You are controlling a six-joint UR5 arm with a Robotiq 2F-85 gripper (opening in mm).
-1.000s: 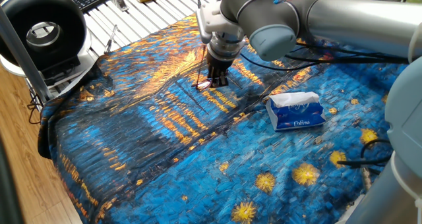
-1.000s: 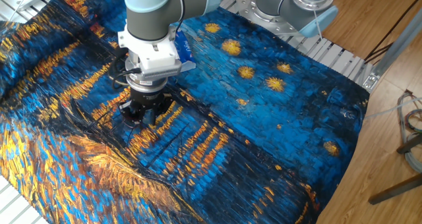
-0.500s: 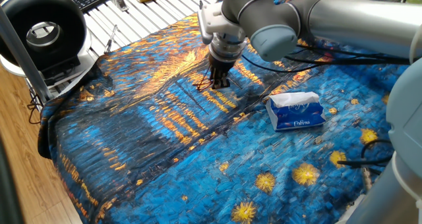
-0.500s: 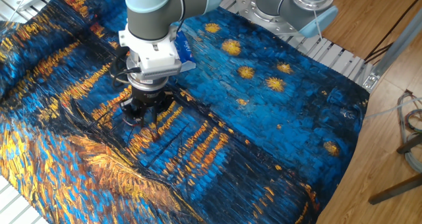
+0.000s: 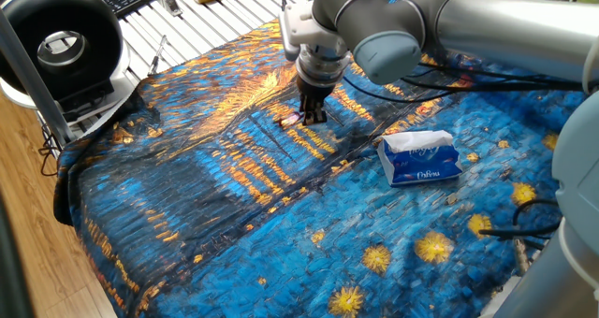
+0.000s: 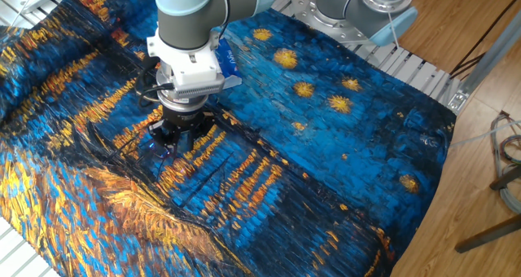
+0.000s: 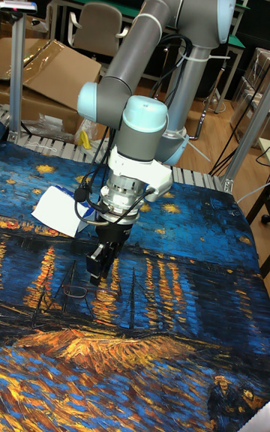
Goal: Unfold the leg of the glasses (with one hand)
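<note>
The glasses [image 5: 291, 120] are a small thin reddish frame lying on the painted cloth [image 5: 234, 215], just left of my fingertips. In the tall fixed view the glasses [image 7: 75, 293] show as a thin loop below and left of the gripper [image 7: 97, 273]. The black gripper [image 5: 313, 115] points straight down at the cloth with its fingers close together, apparently pinching the glasses' leg. In the other fixed view the gripper [image 6: 172, 138] hides most of the frame.
A blue-white tissue pack [image 5: 421, 157] lies right of the gripper; it also shows behind the arm [image 7: 60, 211]. A black ring-shaped device [image 5: 61, 47] stands at the table's left end. Metal slats [image 5: 187, 19] border the cloth at the back.
The gripper's fingers have kept their opening and shifted only slightly at the glasses. The thin frame has moved a little on the cloth beside the fingertips.
</note>
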